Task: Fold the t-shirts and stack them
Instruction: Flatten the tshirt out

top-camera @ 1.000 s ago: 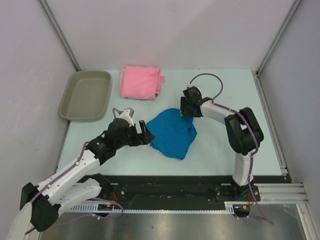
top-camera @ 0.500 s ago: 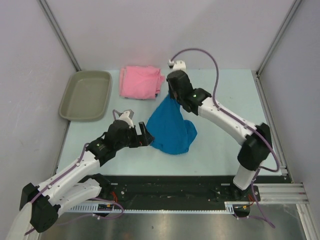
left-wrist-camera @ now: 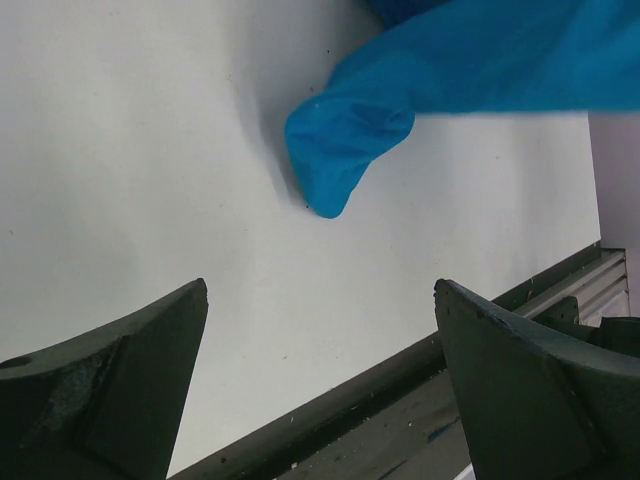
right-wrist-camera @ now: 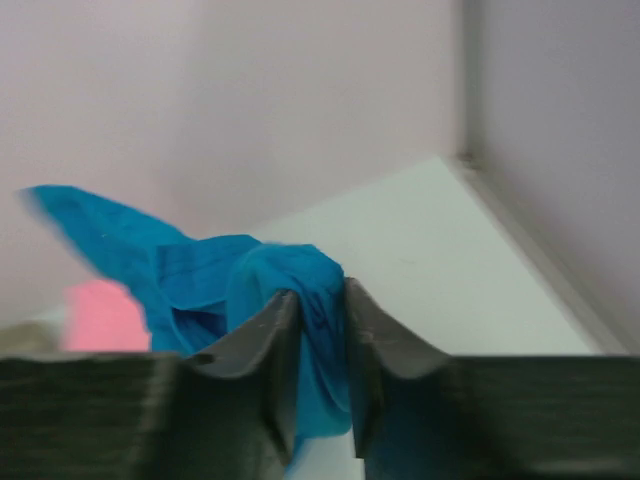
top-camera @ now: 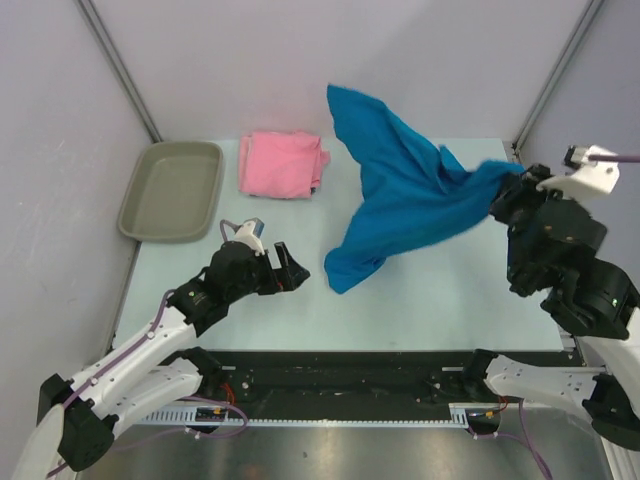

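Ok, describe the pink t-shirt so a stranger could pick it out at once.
On the pale table, look along the far edge, just right of the grey-beige tray. The pink t-shirt lies there in a flat, squarish bundle. It is the only pink thing, and the blue t-shirt is lifted up in the air.

blue t-shirt (top-camera: 405, 195) hangs mid-air, spread out, bunched at right end; low tip maybe touching table (top-camera: 440, 290). pink t-shirt (top-camera: 282, 164) folded flat, far side.
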### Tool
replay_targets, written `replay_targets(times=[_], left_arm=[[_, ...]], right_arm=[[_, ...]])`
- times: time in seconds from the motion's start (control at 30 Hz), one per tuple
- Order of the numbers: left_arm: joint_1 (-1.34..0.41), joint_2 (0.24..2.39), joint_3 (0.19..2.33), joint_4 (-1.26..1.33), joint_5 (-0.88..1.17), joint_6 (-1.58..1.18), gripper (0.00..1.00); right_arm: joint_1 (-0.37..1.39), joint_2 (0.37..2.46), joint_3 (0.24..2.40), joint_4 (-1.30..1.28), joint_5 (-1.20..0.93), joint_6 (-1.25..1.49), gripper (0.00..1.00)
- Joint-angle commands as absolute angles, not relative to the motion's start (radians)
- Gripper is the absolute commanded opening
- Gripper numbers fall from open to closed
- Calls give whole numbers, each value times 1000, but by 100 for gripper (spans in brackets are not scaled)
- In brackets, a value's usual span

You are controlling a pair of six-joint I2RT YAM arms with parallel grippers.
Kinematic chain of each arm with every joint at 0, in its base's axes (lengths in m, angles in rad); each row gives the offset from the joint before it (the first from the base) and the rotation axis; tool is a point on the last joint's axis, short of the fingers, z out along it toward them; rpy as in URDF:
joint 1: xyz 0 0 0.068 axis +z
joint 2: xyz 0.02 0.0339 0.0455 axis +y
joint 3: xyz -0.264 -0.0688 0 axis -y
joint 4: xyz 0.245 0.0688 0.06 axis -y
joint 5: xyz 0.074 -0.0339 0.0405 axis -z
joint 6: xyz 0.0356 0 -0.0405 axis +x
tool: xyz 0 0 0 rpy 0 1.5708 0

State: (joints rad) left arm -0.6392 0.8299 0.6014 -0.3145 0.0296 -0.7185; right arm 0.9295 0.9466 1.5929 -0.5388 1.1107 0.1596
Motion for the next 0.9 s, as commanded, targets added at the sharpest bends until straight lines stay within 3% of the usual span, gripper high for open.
replay_targets(times=[0.0,0.03,0.13,0.37,0.57,0.7,0.87], left_arm=[[-644,828,597,-255,37,-738,100],[-644,836,595,-247,43,-739,100],[-647,888,603,-210,74,-750,100],[-733,1035,653,-160,77,-747,100],[-747,1233,745,-155,71,-735,100],[-746,1382,857,-254,8,-768,100],[-742,1485,854,-175,31,-856,100]], right_arm=[[802,913,1480,-1153,1358,650,57],[745,908,1450,-1169,1327,638,99],[560,926,1445,-1097,1126,523,100],[552,992,1393,-856,867,396,100],[537,1257,1353,-680,487,385,100],[538,1457,1347,-571,364,391,96],[532,1658,1347,-495,304,414,89]])
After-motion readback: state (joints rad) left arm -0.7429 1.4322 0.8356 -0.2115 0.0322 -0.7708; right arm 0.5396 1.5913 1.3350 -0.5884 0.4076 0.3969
